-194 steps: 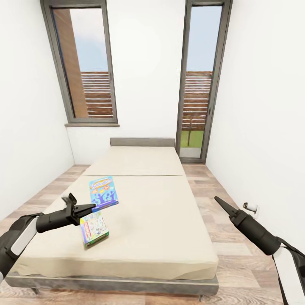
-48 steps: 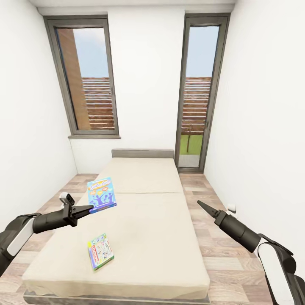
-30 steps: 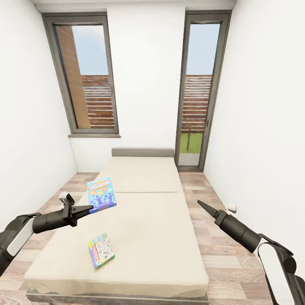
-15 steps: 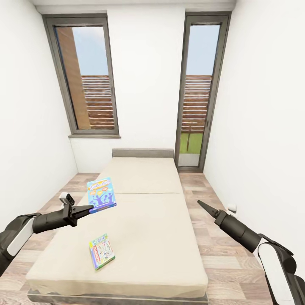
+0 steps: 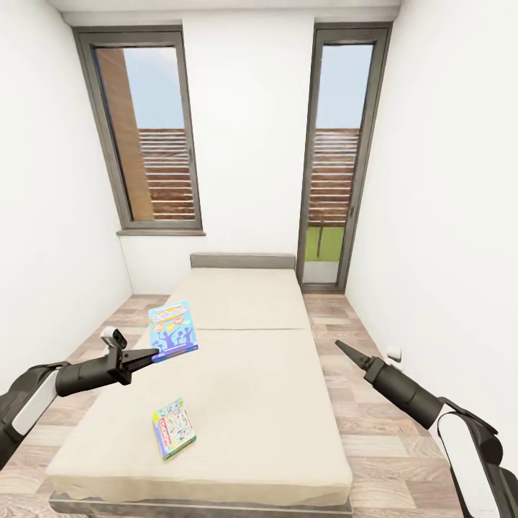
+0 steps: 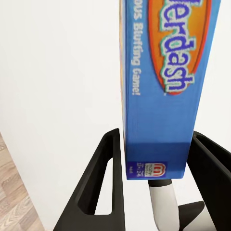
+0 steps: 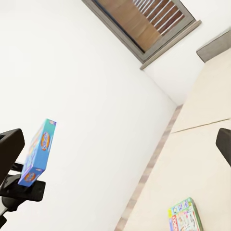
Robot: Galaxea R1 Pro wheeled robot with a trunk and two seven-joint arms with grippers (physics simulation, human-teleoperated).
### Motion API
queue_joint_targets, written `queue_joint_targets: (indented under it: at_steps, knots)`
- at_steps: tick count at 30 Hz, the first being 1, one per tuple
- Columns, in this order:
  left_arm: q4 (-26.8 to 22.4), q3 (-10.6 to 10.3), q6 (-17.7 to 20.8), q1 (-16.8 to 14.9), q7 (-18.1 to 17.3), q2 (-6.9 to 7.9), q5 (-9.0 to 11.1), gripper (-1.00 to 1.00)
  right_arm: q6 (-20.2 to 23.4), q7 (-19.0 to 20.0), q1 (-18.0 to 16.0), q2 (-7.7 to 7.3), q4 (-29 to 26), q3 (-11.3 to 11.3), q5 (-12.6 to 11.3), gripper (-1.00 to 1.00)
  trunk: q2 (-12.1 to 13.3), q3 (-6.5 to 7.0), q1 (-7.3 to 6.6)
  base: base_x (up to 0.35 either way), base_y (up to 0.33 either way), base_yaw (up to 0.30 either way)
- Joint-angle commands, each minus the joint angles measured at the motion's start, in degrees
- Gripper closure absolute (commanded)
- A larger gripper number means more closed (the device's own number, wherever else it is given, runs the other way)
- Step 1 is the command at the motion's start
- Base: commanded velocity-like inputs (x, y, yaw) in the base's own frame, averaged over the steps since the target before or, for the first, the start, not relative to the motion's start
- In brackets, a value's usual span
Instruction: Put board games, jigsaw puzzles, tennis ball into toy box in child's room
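The left end effector [image 5: 147, 353] grips the blue game box [image 5: 173, 329] by its lower edge, held above the bed [image 5: 288, 403]. Stiff, light and thin, it may pivot; a deeper hold seems safer. The right end effector [image 5: 340, 347] looks open, empty. A second game [image 5: 174, 429] lies on the mattress.

Left hand [image 5: 150, 353] clamped on the lower edge of the blue board game [image 5: 173, 331], box lifted clear above the bed [image 5: 237, 388], tilted. Second board game [image 5: 174, 428], white-green-red cover, lies flat on the mattress near the foot end, left side. Right hand [image 5: 341, 348] open with nothing in it, over the bed's right edge. Two tall windows [image 5: 147, 129] behind the headboard [image 5: 242, 260].
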Motion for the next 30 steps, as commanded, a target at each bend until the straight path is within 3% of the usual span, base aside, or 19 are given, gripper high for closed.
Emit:
queue_joint_targets:
  at_steps: [1,30]
  knots:
    - [0.03,-0.18,0.45,-0.07,-0.19,0.06,0.17,1.00,0.36,0.06,-0.05,0.01,0.03,-0.07,-0.13,-1.00,0.33,0.09,-0.21,0.000,0.000,0.000]
    - [0.03,-0.19,0.45,-0.08,0.06,0.07,0.08,1.00,0.31,-0.12,-0.05,0.02,0.30,-0.14,0.00,-1.00,11.97,5.29,-6.58,0.000,0.000,0.000]
